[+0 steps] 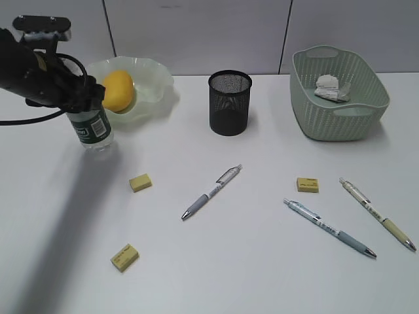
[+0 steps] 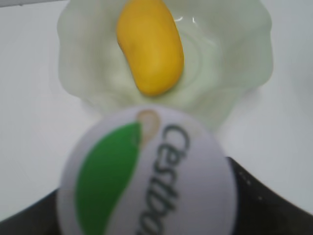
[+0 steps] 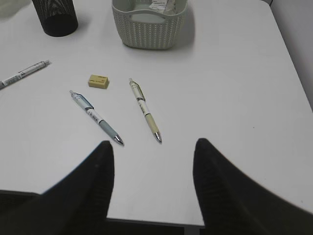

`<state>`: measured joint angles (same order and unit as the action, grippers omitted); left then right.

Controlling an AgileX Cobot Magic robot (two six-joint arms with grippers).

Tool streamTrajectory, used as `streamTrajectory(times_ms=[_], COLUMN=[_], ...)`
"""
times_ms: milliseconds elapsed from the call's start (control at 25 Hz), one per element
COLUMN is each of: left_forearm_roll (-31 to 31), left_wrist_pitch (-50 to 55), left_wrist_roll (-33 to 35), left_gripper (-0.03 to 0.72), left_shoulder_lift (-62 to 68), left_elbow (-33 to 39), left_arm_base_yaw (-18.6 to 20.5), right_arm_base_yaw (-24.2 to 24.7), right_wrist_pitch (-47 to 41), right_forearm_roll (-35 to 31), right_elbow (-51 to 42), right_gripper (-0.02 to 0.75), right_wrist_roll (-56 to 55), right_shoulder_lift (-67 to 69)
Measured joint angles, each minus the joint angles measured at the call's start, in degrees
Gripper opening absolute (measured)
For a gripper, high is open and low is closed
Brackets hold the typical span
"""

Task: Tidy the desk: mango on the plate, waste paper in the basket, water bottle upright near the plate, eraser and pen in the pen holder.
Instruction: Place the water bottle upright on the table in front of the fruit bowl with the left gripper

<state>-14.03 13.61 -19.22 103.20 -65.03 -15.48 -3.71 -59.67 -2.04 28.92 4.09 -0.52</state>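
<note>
Mango [image 1: 118, 89] plated, paper [image 1: 332, 88] binned; left gripper [image 1: 84, 98] clamped on upright bottle [image 1: 93, 131] nr plate [image 1: 152, 73]. Right gripper [image 3: 152, 152] jaws apart; pens [image 1: 211, 191], erasers [image 1: 140, 182] untouched.

Beyond the far edge of the desk [image 1: 262, 261] we see a pale grey panelled wall [image 1: 196, 33] running the whole width of the exterior view. Two thin dark seams split it into three panels, one seam [image 1: 110, 33] rising behind the far left part of the desk and the other [image 1: 286, 36] behind the far right part. In the right wrist view, a plain grey surface [image 3: 299, 39] lies past the right edge, and we cannot tell whether it is wall or floor.
</note>
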Motion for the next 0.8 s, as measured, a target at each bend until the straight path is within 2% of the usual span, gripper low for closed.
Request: streamTrajectory(times_ms=[280,800], left_forearm_roll=[-2.2,-2.4], left_wrist_pitch=[-1.0,-3.1], left_wrist_roll=[0.0,0.0], left_gripper=[0.508,0.508], left_shoulder_lift=[2.9,3.6], left_elbow=[0.0,0.0], left_arm_base_yaw=[0.0,0.0], right_arm_base_yaw=[0.0,0.0], right_wrist_pitch=[0.0,0.0], right_forearm_roll=[0.0,0.0], right_elbow=[0.0,0.0], right_gripper=[0.421,0.421], right_wrist_roll=[0.0,-0.1], right_shoulder_lift=[0.0,0.0])
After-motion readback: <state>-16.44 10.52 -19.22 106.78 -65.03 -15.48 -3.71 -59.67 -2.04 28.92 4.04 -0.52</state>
